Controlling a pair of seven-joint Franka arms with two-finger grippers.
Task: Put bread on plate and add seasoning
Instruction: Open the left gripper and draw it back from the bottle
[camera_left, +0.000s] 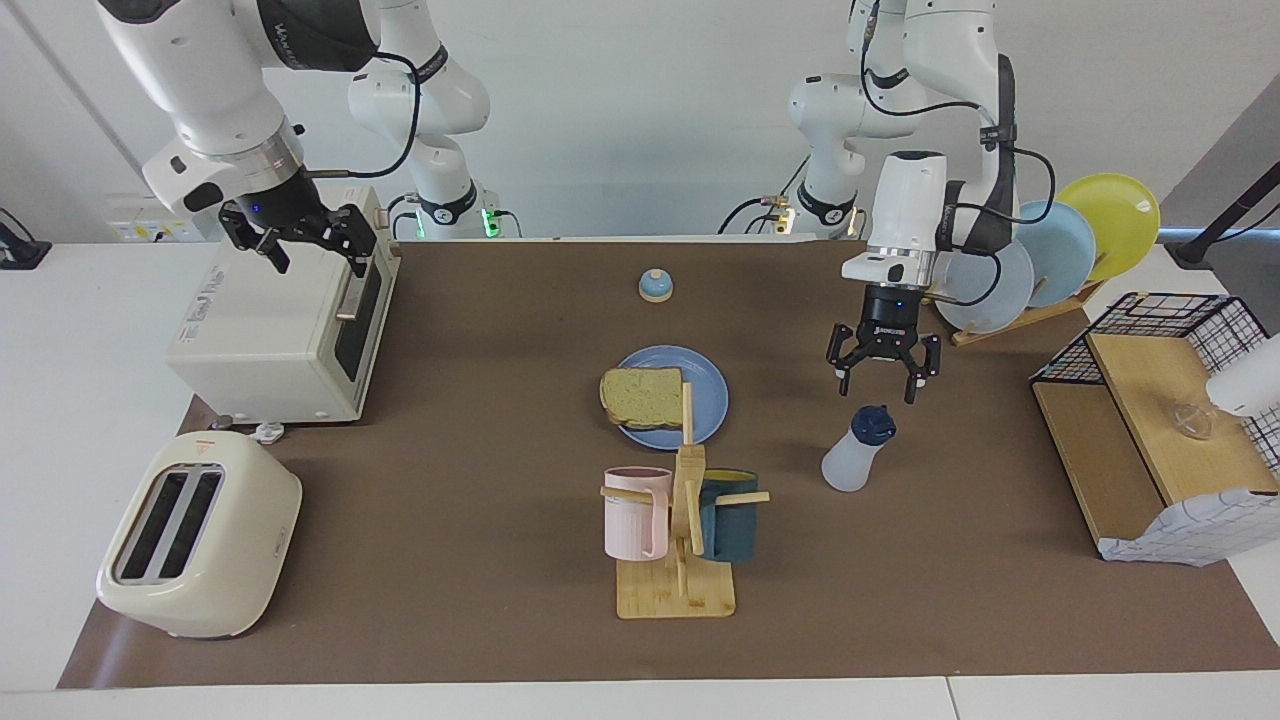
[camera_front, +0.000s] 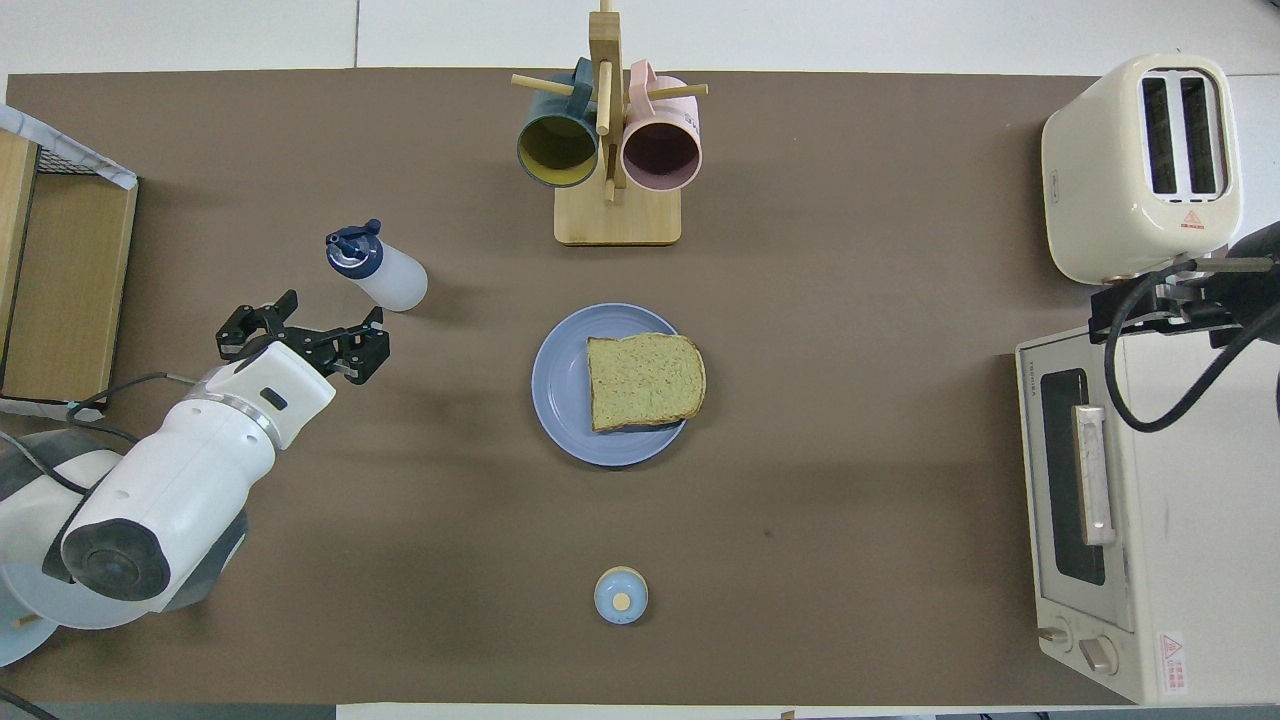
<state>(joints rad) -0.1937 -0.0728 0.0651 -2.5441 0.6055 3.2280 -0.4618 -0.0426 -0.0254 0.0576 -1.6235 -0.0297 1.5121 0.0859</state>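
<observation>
Left gripper (camera_left: 885, 365) is held pointing down, fingers spread and empty, beside the seasoning (camera_left: 857, 449) standing on the counter (camera_left: 450, 450). Right gripper (camera_left: 300, 235) is parked open over the toaster oven (camera_left: 285, 320). Bread (camera_left: 643, 396) is seen on the plate (camera_left: 705, 400).

Both arms are glossy white with rounded segments and dark joint bands; black cables loop along them. Each ends in a silver wrist ring and black gripper: left gripper (camera_left: 884, 372), right gripper (camera_left: 300, 240).
</observation>
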